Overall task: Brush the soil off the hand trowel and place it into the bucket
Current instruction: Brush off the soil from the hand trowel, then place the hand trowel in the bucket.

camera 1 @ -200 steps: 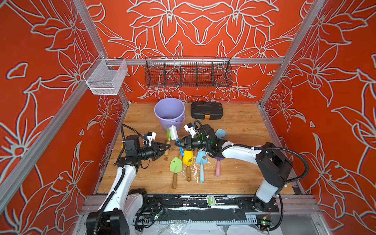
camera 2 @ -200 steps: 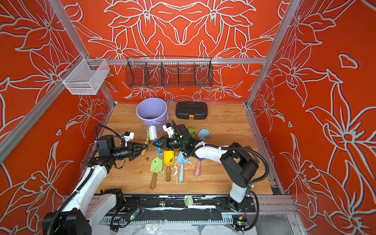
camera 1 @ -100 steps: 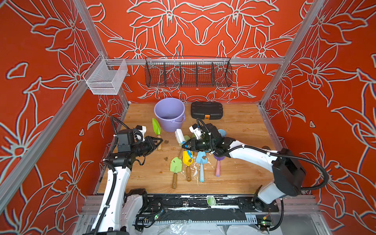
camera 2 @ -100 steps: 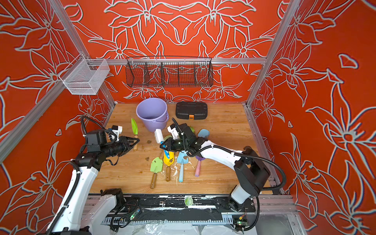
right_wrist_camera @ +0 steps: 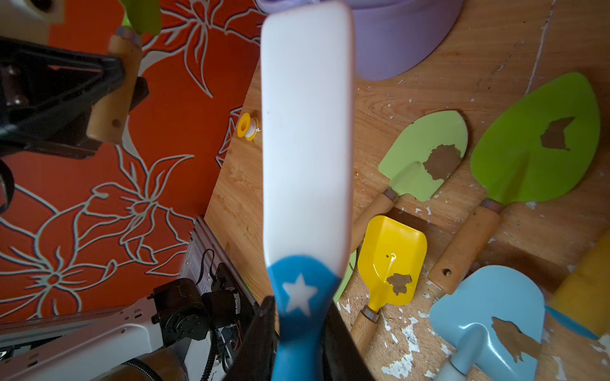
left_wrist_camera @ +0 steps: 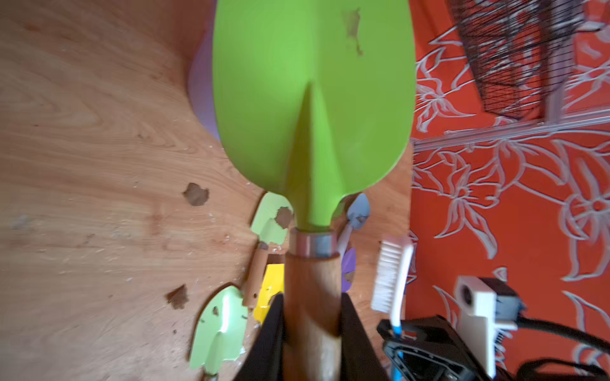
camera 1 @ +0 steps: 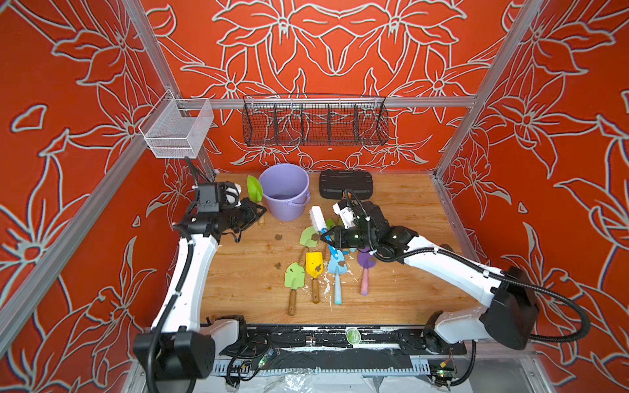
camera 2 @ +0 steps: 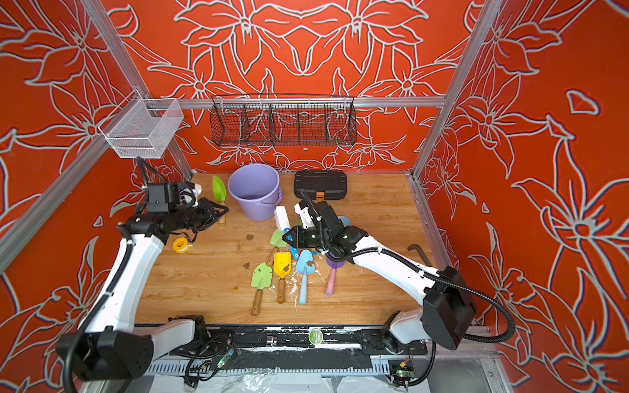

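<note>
Trowel check: the bright green hand trowel is pinched by its wooden handle in the left gripper, jaws clamped hard on the wood and the blade pointing up. It sits just beside the bucket, on the left arm's side and outside the rim. One brown patch of soil clings near the blade tip, and two loose clumps lie on the bare table.

The right gripper is clenched on the blue handle of the brush, with the white head aimed toward the bucket.

Readable writing is slim. There's a white star on the brush handle (a shape, not text). A round green sticker on the front rail has print too small to read.

Counts:
- One bucket and one brush.
- One black case with an orange latch.
- One yellow tape spool.
- Two wall baskets: a black wire basket and a white mesh basket.
- Five trowels flat in a cluster: a pale green trowel, a yellow trowel, a mid-green trowel, a light blue trowel and a purple trowel.
- A sixth trowel, bright green, mostly under the right gripper.
</note>
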`<action>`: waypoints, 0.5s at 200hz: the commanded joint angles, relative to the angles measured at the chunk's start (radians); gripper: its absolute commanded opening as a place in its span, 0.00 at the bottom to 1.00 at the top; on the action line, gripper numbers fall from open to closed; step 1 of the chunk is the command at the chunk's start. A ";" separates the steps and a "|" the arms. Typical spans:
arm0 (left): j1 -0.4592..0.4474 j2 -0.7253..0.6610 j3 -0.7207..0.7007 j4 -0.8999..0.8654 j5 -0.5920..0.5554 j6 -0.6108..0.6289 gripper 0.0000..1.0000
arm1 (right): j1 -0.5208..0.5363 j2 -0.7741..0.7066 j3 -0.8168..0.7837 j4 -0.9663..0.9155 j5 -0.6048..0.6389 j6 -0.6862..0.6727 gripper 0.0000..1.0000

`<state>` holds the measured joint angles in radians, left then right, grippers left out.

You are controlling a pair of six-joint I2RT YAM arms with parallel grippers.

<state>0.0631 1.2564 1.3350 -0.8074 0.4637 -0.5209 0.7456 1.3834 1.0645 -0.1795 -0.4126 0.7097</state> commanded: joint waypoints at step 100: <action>-0.165 0.487 0.458 -0.196 -0.228 0.159 0.00 | -0.077 -0.001 0.016 -0.023 -0.052 -0.017 0.00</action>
<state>-0.0975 1.6855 1.7241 -0.9947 0.2321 -0.3874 0.6785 1.3705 1.0626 -0.1944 -0.4374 0.6968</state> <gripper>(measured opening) 0.235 0.244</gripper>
